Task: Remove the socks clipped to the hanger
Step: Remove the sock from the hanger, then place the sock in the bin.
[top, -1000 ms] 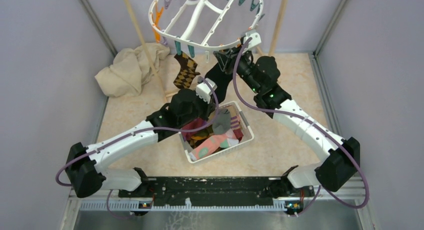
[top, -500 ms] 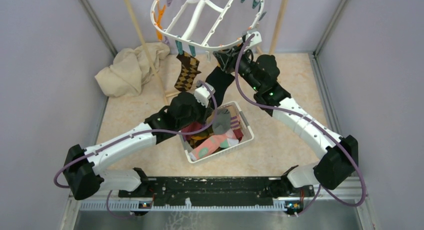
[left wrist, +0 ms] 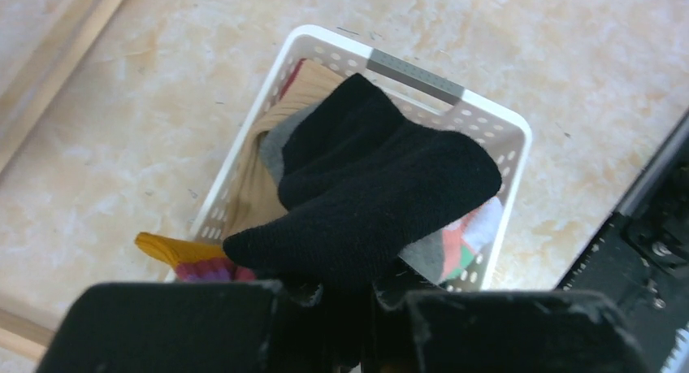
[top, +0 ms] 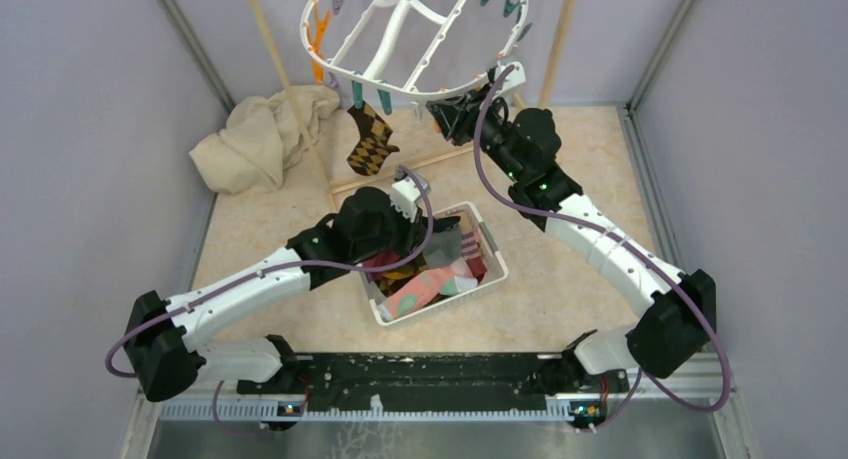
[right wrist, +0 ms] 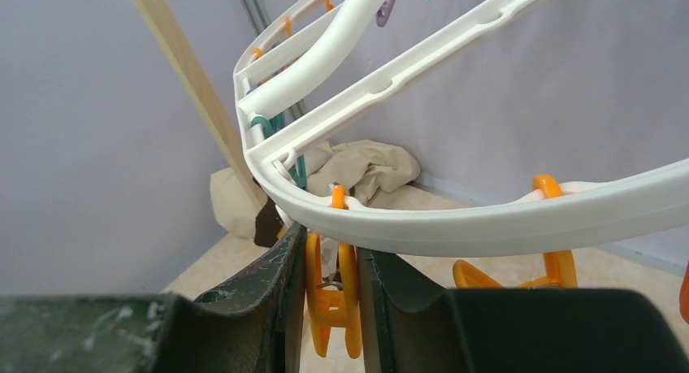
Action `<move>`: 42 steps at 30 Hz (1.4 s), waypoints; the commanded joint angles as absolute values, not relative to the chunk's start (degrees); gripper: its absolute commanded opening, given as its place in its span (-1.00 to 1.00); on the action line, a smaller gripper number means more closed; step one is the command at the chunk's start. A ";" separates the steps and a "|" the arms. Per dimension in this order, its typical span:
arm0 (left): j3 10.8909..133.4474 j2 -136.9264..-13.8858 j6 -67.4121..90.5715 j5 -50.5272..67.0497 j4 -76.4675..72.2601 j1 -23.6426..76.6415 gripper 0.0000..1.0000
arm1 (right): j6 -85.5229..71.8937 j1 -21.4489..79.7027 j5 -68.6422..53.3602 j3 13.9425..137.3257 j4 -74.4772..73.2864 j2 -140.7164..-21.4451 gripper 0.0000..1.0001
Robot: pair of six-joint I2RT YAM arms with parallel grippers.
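Black sock [left wrist: 370, 194] came off hanger [right wrist: 455, 227] | pinched in left gripper [left wrist: 325, 308], above basket [left wrist: 414, 72]

The black sock [left wrist: 374, 186] has come off the hanger [right wrist: 487, 219]. A second ago it stretched taut from the left claw [left wrist: 345, 304] up to the orange peg [right wrist: 329, 304] pinched by the right claw [right wrist: 329, 267], and now it droops from the left claw alone. That claw has drawn back and down, so the sock hangs just beyond its fingers, over the basket [left wrist: 513, 137].
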State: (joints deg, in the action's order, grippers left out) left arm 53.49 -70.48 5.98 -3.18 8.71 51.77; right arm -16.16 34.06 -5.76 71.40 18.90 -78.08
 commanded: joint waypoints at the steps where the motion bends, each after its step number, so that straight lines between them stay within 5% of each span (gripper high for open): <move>1: 54.75 -68.30 8.20 3.34 10.23 52.20 -0.73 | -16.67 33.44 -5.85 73.12 23.38 -76.62 -1.00; 10: 51.55 -70.89 12.33 4.66 12.24 52.21 -0.59 | -17.17 32.35 -4.69 67.13 22.96 -72.51 -1.00; 13: 50.24 -73.11 13.08 3.91 11.02 52.25 -0.06 | -18.14 30.80 -5.29 66.36 22.74 -71.46 -1.00; 16: 50.38 -74.93 13.27 3.62 10.53 52.25 0.20 | -18.65 29.57 -6.19 66.84 22.45 -71.28 -1.00; 19: 50.68 -75.21 13.12 2.73 10.00 52.29 0.95 | -18.42 28.82 -6.58 68.44 21.56 -71.70 -1.00; 32: 49.00 -62.81 11.64 1.67 7.54 52.36 0.98 | -21.18 20.70 -9.23 75.22 17.25 -74.75 -1.00; 42: 44.66 -57.53 9.68 -16.13 2.41 52.25 0.98 | -24.66 15.35 -13.65 77.13 18.36 -76.96 -1.00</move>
